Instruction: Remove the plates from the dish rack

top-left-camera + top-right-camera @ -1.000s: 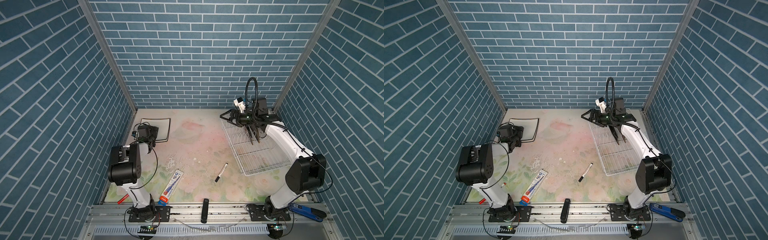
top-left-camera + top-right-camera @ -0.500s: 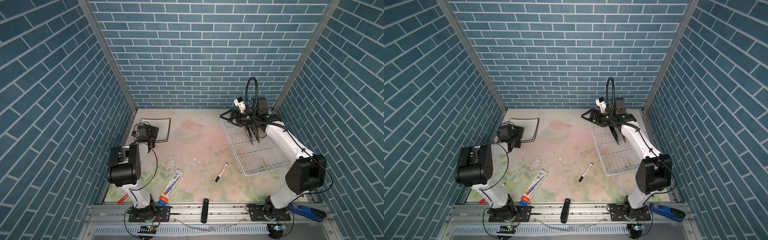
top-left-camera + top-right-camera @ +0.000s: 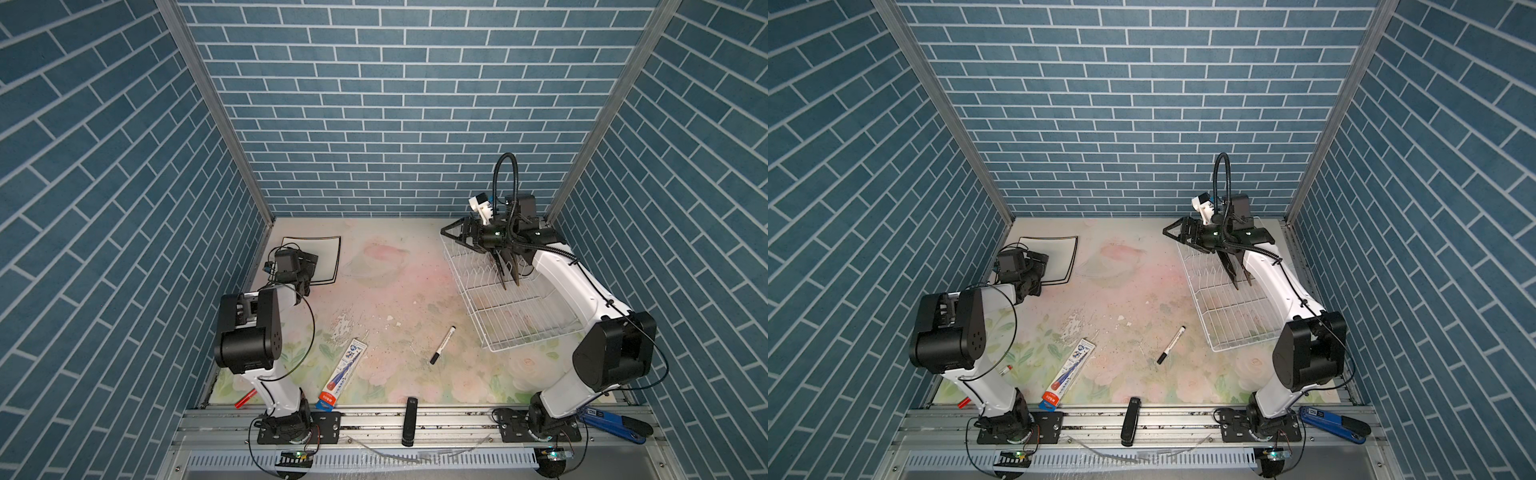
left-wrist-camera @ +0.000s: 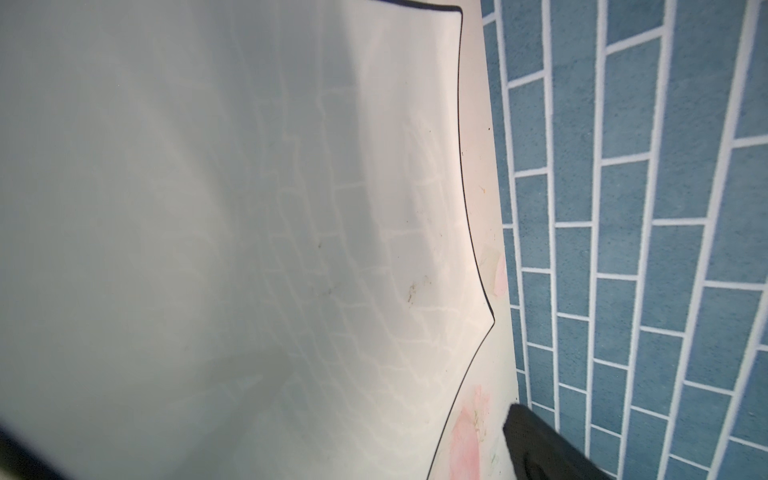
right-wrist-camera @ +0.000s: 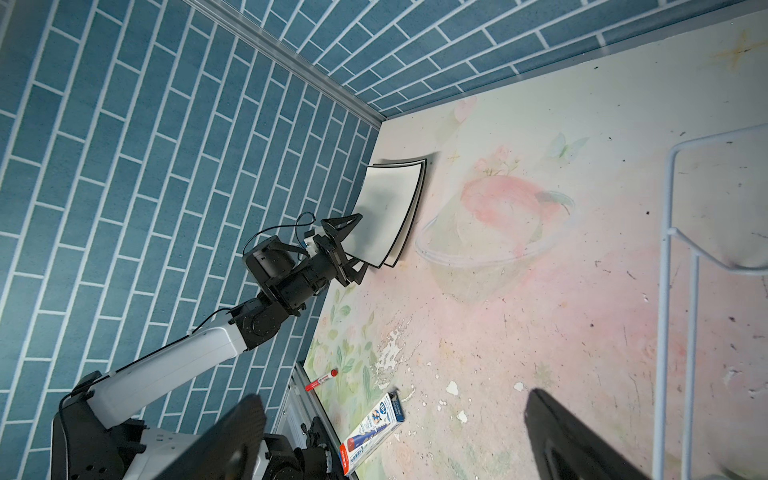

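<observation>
Two white black-rimmed square plates (image 5: 386,203) were stacked flat in the far left corner of the floral worktop (image 3: 395,291).
The left pincer (image 5: 361,243) was set at the stack's near edge, its jaws spread wide and nothing gripped. The white wire dish rack (image 3: 498,307) was placed at the far right, well apart from the stack, and two thin dark plates (image 3: 508,270) were seen on edge in it. The right pincer (image 3: 449,233) was held over the rack's far left corner, fully spread and empty. A black marker (image 3: 442,345) and a blue-and-red carton (image 3: 343,370) were seen lying between the arms.
</observation>
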`<state>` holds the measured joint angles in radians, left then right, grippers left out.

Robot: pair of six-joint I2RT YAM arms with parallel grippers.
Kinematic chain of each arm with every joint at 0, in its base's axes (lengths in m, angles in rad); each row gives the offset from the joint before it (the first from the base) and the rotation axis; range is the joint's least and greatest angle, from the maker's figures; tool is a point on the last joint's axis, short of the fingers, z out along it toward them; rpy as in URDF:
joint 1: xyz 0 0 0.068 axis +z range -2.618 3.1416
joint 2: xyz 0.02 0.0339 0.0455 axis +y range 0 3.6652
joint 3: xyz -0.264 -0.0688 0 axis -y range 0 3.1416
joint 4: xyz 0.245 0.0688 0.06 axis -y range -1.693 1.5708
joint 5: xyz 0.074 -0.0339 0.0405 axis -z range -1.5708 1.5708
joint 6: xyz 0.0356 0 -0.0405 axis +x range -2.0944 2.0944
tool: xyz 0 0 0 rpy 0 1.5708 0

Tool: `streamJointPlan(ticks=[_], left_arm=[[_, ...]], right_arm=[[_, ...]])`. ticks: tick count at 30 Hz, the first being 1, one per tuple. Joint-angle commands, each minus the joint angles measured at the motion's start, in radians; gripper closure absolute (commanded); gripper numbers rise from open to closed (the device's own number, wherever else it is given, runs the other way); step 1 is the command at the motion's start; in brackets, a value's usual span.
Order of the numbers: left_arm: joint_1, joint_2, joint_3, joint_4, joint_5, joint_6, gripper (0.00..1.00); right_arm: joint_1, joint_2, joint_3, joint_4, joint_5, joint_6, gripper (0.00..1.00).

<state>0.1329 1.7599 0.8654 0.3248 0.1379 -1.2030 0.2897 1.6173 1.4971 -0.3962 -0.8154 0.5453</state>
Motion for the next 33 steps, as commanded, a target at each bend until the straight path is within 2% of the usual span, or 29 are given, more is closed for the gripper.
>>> streamJointPlan(ticks=[1,33], left_arm=[[0.001,-0.03,0.024,-0.009,0.006,0.02,0.0],[0.002,-0.093,-0.024,-0.055,0.003,0.04,0.0]], right_arm=[[-0.003,-0.031,-0.02,0.006,0.008,0.008,0.02],[-0.003,-0.078,-0.059,-0.008,0.015,-0.002,0.01]])
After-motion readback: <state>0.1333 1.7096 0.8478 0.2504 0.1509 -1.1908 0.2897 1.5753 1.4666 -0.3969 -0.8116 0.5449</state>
